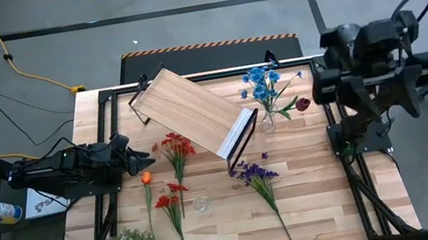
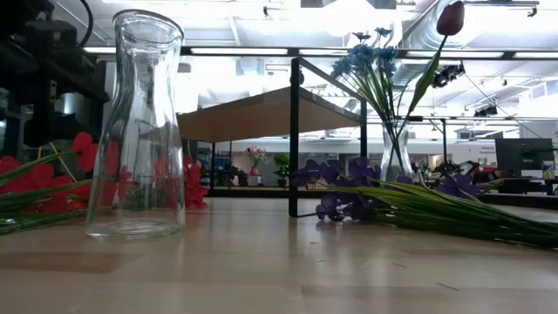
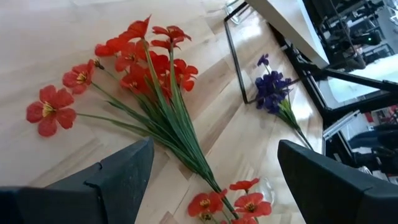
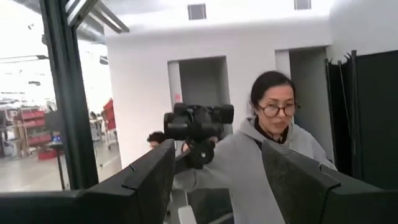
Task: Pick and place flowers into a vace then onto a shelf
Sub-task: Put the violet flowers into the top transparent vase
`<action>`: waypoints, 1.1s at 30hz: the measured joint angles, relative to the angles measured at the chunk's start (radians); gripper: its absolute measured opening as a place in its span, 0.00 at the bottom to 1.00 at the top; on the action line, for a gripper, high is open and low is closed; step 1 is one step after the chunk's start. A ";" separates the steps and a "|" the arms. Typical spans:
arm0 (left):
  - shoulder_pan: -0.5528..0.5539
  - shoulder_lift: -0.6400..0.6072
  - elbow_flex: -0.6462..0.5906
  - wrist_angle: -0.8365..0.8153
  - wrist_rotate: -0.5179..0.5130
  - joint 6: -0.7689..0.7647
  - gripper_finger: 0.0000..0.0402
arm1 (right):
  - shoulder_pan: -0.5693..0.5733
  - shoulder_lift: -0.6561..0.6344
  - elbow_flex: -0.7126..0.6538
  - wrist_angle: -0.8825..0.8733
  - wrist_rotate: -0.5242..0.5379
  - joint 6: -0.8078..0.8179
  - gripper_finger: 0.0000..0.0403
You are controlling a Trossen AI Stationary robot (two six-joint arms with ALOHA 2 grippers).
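From above, the left gripper [image 1: 144,159] hovers low over the table [image 1: 314,199], fingers spread, nose aimed at the red flowers [image 1: 175,148] lying just beside it. That sprig's long axis runs toward the table's front edge, blooms toward the shelf [image 1: 195,110], stem trailing away. More red flowers [image 1: 171,201] lie nearer the front with an orange one [image 1: 146,177] beside them, and the purple flowers [image 1: 253,173] lie on the right, stem slanting to the front. The shelf sits skewed on the table. Blue flowers [image 1: 262,86] and a dark red bloom [image 1: 303,104] already stand in a vase [image 1: 267,121] by its right end. An empty vase [image 1: 201,205] stands near the front. The right gripper [image 1: 326,88] waits high at the table's right edge.

Low view: the empty vase [image 2: 137,131] stands upright and close, red blooms behind it, purple stems lying flat to the right.

Left wrist view: spread fingers [image 3: 121,174] frame the green stems [image 3: 174,134] of the red flowers. My call: come down on the bunched stems below the blooms, across their length, so the sprig lifts level.

Right wrist view: fingers [image 4: 149,174] spread, holding nothing, pointing at a person in a grey hoodie [image 4: 249,168].
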 joint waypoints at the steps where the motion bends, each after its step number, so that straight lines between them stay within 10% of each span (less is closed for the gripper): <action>1: 0.000 0.000 0.000 0.000 0.001 0.000 0.94 | 0.010 -0.020 -0.037 -0.026 0.014 -0.037 0.58; 15: 0.000 0.000 0.000 0.000 0.001 0.000 0.94 | 0.198 -0.404 -0.385 -0.920 0.439 -0.892 0.58; 33: 0.000 0.000 0.000 0.000 0.001 0.000 0.94 | 0.527 -0.429 -0.398 -1.341 0.926 -1.157 0.58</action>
